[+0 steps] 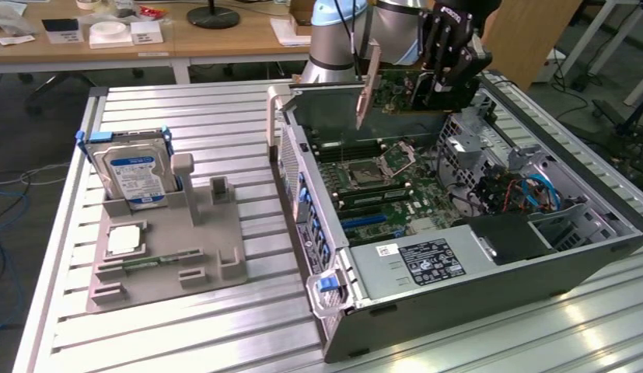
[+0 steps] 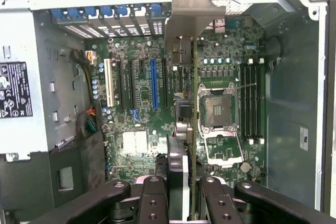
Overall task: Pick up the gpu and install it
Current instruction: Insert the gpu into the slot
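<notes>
In the exterior view you see the pincer pinching the gpu on edge above the open computer case, which rests on the slatted metal bench. At nine o'clock from the case, a grey fixture holds an upright hard drive, and wooden desks stand at twelve o'clock. In the wrist view your pincer clamps the gpu edge-on over the motherboard.
</notes>
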Controlling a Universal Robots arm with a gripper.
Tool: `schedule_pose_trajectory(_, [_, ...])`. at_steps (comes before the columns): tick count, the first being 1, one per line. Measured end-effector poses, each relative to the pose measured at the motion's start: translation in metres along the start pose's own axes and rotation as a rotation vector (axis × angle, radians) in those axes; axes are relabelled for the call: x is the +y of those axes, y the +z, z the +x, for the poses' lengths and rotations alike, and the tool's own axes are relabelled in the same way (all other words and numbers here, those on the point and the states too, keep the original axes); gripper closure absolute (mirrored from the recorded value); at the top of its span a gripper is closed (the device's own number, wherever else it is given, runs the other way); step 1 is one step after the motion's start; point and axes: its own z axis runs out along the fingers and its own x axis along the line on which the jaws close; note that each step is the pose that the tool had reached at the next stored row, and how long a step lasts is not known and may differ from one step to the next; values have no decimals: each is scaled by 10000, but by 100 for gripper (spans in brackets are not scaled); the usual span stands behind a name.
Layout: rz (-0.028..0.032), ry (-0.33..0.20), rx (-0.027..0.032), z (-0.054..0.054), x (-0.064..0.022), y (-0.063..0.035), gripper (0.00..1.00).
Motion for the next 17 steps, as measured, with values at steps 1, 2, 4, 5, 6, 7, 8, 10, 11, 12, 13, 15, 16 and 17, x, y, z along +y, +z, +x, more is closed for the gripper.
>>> schedule_pose_trajectory(1, [0, -98, -3, 0, 0, 0, 72])
schedule_pose_trajectory(2, [-1, -185, -6, 0, 0, 0, 72])
schedule_pose_trajectory(4, [-3, -340, -10, 0, 0, 0, 72])
schedule_pose_trajectory(5, [-3, -426, -12, 0, 0, 0, 72])
schedule_pose_trajectory(6, [-4, -506, -15, 0, 0, 1, 72])
schedule_pose_trajectory(7, [-4, -564, -16, 0, 0, 1, 72])
schedule_pose_trajectory(8, [-5, -592, -17, 0, 0, 1, 72])
schedule_pose_trajectory(10, [-5, -597, -16, 0, 0, 0, 72])
schedule_pose_trajectory(11, [-4, -597, -5, 0, 0, 1, 72])
schedule_pose_trajectory(12, [-4, -597, -5, 0, 0, 1, 72])
schedule_pose_trajectory(13, [-5, -597, -5, 0, 0, 1, 72])
schedule_pose_trajectory(15, [-4, -597, -5, 0, 0, 1, 72])
schedule_pose_trajectory(16, [-4, -597, -4, 0, 0, 1, 72])
schedule_pose_trajectory(17, [-4, -597, -5, 0, 0, 1, 72])
